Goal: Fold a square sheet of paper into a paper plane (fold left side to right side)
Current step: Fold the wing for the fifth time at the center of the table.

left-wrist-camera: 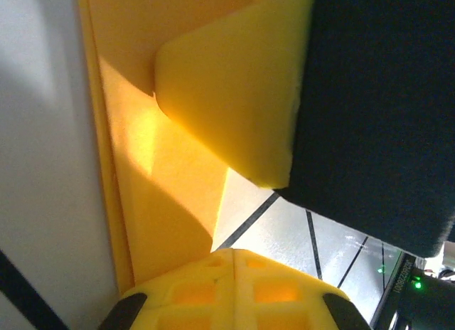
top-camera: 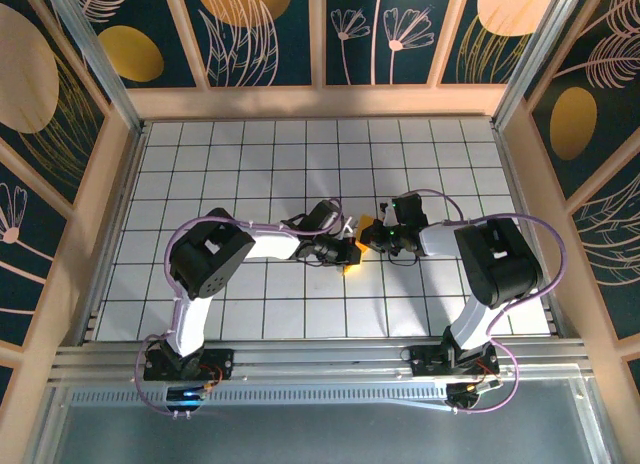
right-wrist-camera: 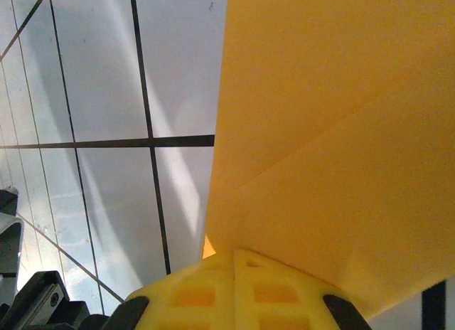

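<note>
Our left claw (left-wrist-camera: 234,280) and right claw (right-wrist-camera: 234,280) both have their pads closed together at a seam, and we see thin paper pinched in both. The folded square sheet of paper (right-wrist-camera: 334,131) is held just above the table (right-wrist-camera: 106,74), right at both tips.

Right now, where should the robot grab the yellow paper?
Nowhere new: both claws already have the paper pinched at their tips. The sheet is thin and creased flat, so one finger would need to slip under that edge.
</note>
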Motion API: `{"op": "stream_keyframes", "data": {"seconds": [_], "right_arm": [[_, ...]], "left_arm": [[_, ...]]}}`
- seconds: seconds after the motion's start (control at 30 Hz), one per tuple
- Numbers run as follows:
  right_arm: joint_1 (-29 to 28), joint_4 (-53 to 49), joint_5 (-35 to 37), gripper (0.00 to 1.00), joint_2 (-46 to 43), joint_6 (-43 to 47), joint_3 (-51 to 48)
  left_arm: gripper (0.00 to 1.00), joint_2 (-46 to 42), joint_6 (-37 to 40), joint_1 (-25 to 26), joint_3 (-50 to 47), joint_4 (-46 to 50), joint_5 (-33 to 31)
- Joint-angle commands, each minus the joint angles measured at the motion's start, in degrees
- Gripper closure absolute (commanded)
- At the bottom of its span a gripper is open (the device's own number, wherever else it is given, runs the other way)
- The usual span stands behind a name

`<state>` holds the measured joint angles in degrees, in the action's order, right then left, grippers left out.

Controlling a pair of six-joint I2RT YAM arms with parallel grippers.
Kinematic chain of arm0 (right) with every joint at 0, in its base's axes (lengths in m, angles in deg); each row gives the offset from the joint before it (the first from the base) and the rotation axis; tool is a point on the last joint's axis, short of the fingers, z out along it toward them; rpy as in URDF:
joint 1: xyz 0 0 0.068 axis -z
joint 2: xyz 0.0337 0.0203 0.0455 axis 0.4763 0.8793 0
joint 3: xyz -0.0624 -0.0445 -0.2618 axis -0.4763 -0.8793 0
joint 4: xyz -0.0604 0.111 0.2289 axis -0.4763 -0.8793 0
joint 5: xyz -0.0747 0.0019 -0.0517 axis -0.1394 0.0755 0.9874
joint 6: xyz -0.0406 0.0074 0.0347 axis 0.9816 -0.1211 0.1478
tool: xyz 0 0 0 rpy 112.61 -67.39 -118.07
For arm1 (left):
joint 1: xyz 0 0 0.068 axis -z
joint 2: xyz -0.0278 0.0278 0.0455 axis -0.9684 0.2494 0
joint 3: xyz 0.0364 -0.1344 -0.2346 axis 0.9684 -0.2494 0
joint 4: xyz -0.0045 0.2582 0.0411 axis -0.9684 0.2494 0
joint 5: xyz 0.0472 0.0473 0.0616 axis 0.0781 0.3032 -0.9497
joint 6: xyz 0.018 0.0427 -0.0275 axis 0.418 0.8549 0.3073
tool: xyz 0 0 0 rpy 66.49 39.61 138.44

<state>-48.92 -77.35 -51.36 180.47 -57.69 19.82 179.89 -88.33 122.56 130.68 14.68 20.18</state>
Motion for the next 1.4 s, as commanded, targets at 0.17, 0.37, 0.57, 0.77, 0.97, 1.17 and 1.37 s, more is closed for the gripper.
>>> {"op": "stream_keyframes", "data": {"seconds": [0.17, 0.37, 0.57, 0.77, 0.97, 1.17, 1.37], "right_arm": [[-0.46, -9.10, 4.97, 1.00, 2.85, 0.95, -1.26], [-0.46, -9.63, 5.41, 1.00, 3.22, 1.17, -1.04], [-0.44, -9.78, 5.41, 1.00, 3.44, 1.26, -0.86], [-0.41, -10.06, 5.50, 1.00, 3.29, 1.36, -0.60], [-0.39, -10.51, 5.50, 1.00, 3.31, 1.52, -0.18], [-0.38, -10.78, 5.31, 1.00, 3.26, 1.90, 1.45], [-0.52, -11.99, 4.33, 1.00, 2.12, 3.37, 6.85]], "left_arm": [[1.00, 0.09, 5.38, 1.10, -0.85, 9.60, -5.25], [1.00, -1.89, 7.22, 1.89, -3.65, 12.63, -7.20], [1.00, -4.12, 7.75, 2.26, -6.69, 13.80, -7.18], [1.00, -6.33, 9.15, 2.57, -8.86, 15.98, -7.98], [1.00, -8.85, 9.88, 2.83, -10.72, 17.45, -9.01], [1.00, -12.33, 10.40, 2.76, -12.86, 18.43, -10.07], [1.00, -18.40, 8.74, 2.46, -14.88, 15.66, -9.29]]}}
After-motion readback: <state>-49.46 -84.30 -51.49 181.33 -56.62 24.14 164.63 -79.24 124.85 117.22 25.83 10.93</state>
